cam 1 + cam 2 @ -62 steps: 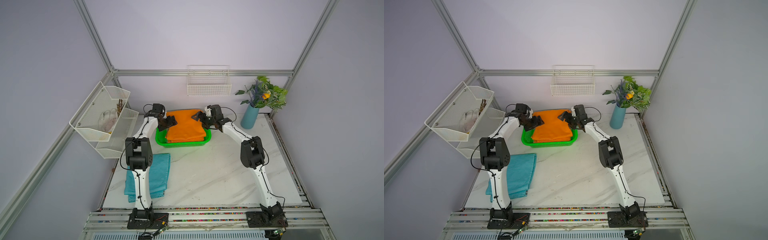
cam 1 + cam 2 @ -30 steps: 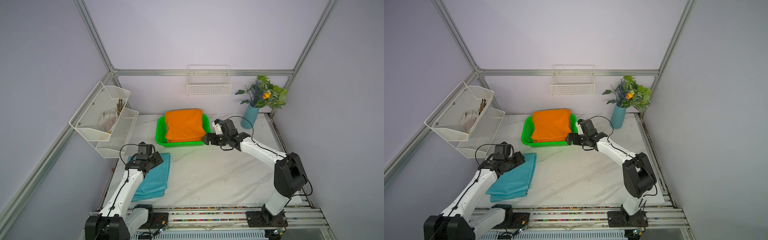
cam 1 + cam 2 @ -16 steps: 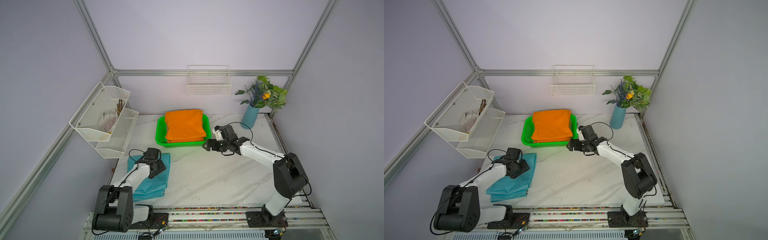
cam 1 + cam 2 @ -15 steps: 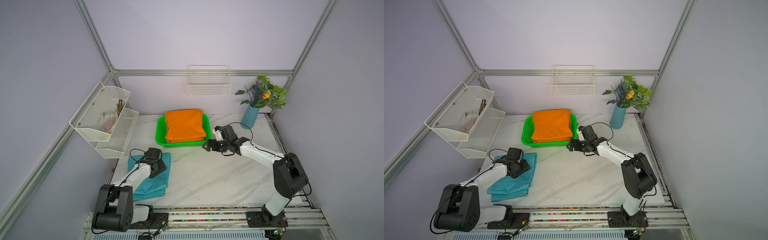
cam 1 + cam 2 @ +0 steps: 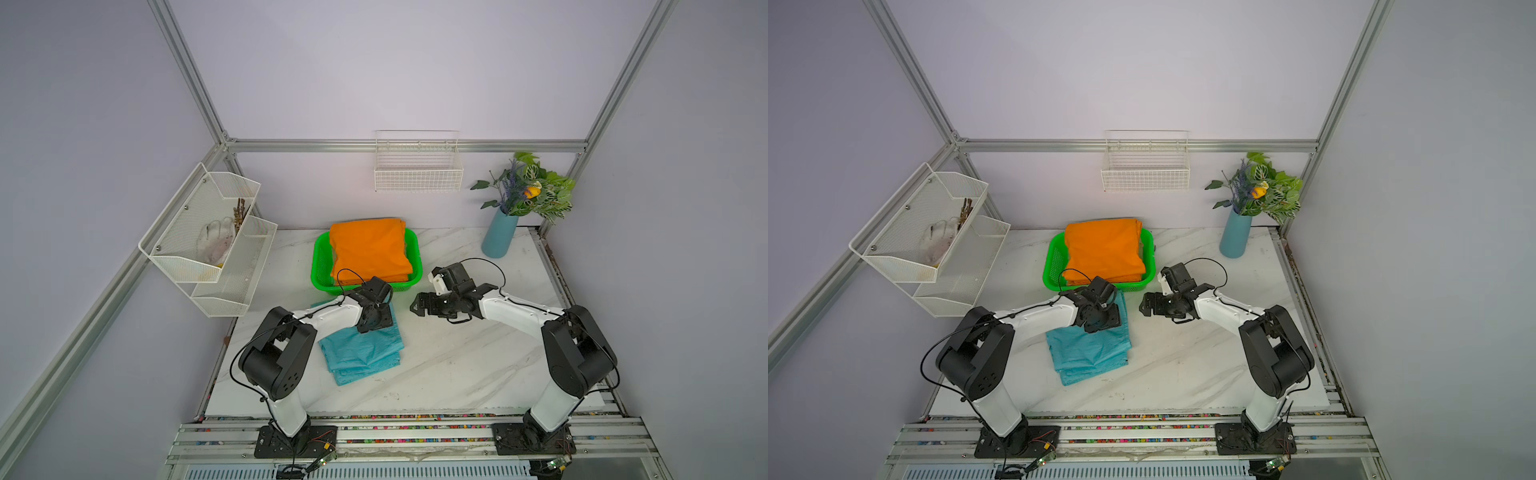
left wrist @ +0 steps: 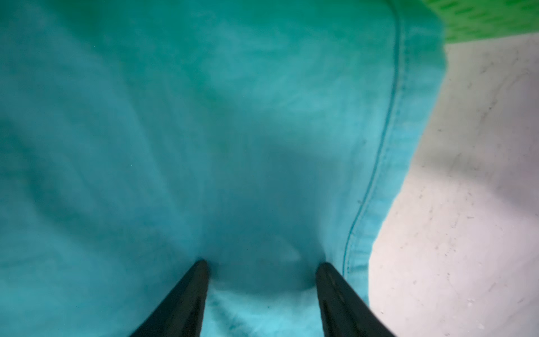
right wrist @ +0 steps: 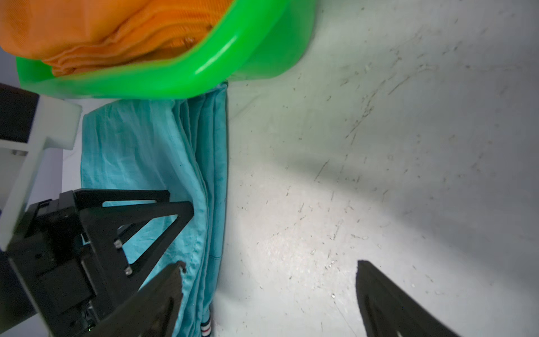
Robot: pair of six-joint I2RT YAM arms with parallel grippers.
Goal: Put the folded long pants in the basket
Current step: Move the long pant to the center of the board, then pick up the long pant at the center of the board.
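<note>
Both jaw pairs stood apart: left gripper [image 5: 375, 321] pressed into the teal pants [image 5: 365, 353] mid-frame, below the basket [image 5: 318, 266]; right gripper [image 5: 415, 306] hovered just right of them.

Teal pants [image 5: 362, 354] partly under left claw [image 5: 373, 325].

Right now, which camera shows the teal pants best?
A top view: the teal pants show nearly whole, the left hand covering their far end. Right wrist shows only the layered edge; left wrist, a blurred close-up.
</note>
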